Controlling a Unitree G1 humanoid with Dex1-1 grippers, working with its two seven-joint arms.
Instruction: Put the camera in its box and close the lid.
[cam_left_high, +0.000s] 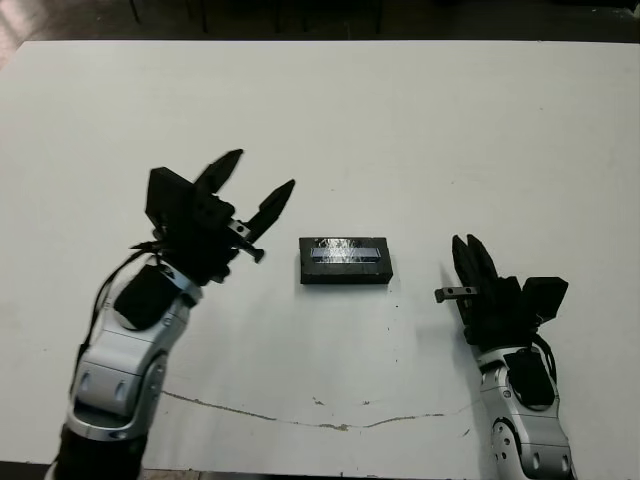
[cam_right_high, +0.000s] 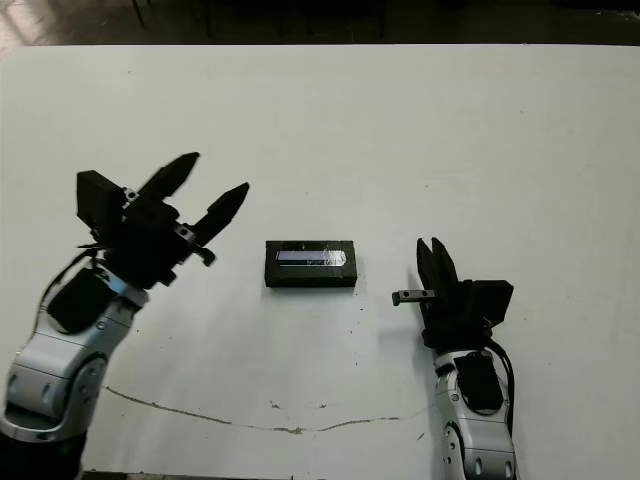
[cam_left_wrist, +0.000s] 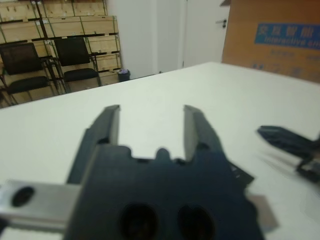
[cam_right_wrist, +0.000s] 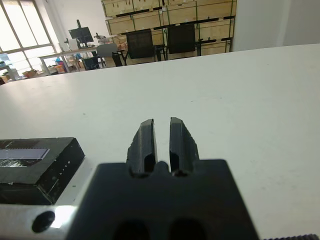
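Both claws flank the lid (cam_left_high: 344, 259), left gripper (cam_left_high: 256, 190) spread, right gripper (cam_left_high: 472, 252) pinched empty; an unseated lid could slip.

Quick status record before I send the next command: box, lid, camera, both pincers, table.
box: in the middle of the table, closed, between the two arms
lid: seated on the box, silvery strip facing up
camera: not visible; whether it is inside cannot be told
left pincer: open, raised, beside the box, holding nothing
right pincer: fingers nearly together, low near the table, beside the box, holding nothing
contact: neither pincer touches the box
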